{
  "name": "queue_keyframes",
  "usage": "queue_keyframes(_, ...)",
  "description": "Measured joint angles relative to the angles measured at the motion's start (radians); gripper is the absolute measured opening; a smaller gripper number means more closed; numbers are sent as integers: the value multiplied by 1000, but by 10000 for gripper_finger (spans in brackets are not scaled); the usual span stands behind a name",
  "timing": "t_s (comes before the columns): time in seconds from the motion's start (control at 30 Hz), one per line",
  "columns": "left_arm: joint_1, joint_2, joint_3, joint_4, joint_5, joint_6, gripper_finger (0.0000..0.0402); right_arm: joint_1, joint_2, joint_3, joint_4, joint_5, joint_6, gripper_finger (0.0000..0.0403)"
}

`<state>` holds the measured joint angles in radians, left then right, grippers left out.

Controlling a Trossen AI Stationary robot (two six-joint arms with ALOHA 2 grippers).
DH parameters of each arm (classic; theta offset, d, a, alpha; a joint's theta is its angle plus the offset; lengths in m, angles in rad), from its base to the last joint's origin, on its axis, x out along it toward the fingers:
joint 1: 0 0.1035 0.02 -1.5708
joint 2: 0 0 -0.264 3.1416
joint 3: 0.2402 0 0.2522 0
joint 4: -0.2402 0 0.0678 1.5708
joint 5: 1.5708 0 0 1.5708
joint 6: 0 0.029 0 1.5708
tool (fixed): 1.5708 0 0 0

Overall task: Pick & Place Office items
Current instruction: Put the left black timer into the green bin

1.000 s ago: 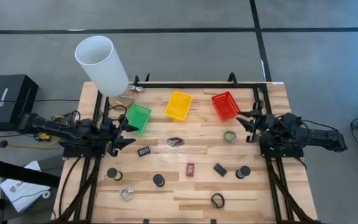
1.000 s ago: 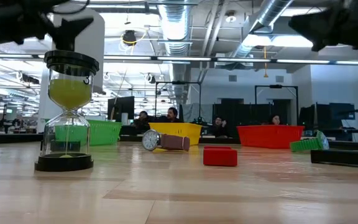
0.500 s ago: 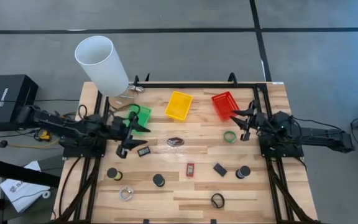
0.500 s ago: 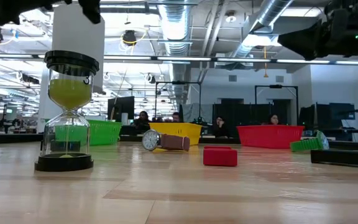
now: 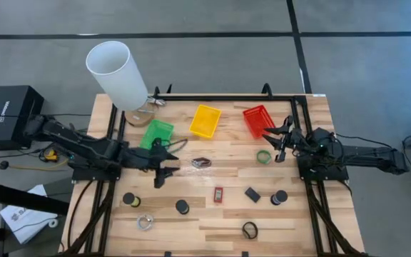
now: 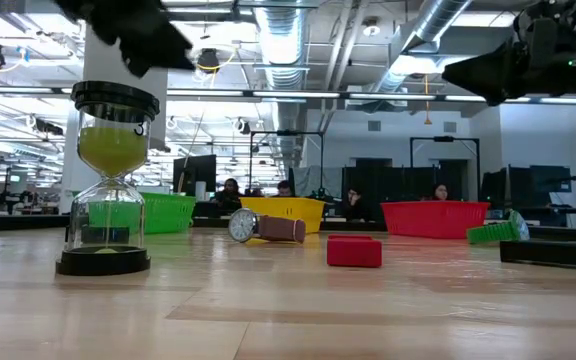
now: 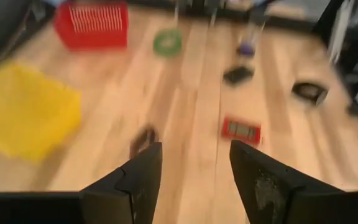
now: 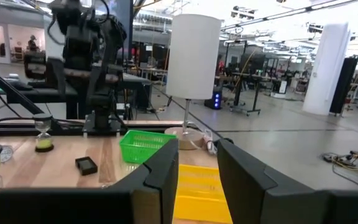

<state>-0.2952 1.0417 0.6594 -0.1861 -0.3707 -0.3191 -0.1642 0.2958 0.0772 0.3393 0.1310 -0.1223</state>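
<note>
Looking down from above, the left gripper [image 5: 164,163] hangs spread open just left of the watch [image 5: 201,163]. The right gripper [image 5: 275,143] is spread open to the watch's right, just above the green ring [image 5: 263,157]. The red rectangle [image 5: 218,193] lies below the watch.

At table height, the red rectangle [image 6: 354,251] sits right of the watch [image 6: 266,227].

The left wrist view shows open fingers [image 7: 138,177], with the red rectangle [image 7: 241,129] near the watch [image 7: 143,140].

The right wrist view shows open fingers [image 8: 160,174].
</note>
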Motion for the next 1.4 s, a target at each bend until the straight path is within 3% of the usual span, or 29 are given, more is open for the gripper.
queue_keyframes(0.3, -4, 152, -1, -147, -5, -98, 243, 0, 0, 0, -25, 0, 44, 103)
queue_keyframes(0.5, 2, 231, -1, -305, -4, -246, 270, 0, 0, 0, -24, 0, 44, 103)
queue_keyframes(0.9, 3, 374, -31, -331, 35, -351, 267, 0, 0, 0, -23, 0, 40, 103)
queue_keyframes(1.2, 3, 393, -62, -315, 109, -403, 263, 0, 0, 0, -16, 0, 34, 103)
queue_keyframes(1.4, 3, 390, -85, -284, 120, -400, 227, 0, 0, 0, -14, 0, 33, 103)
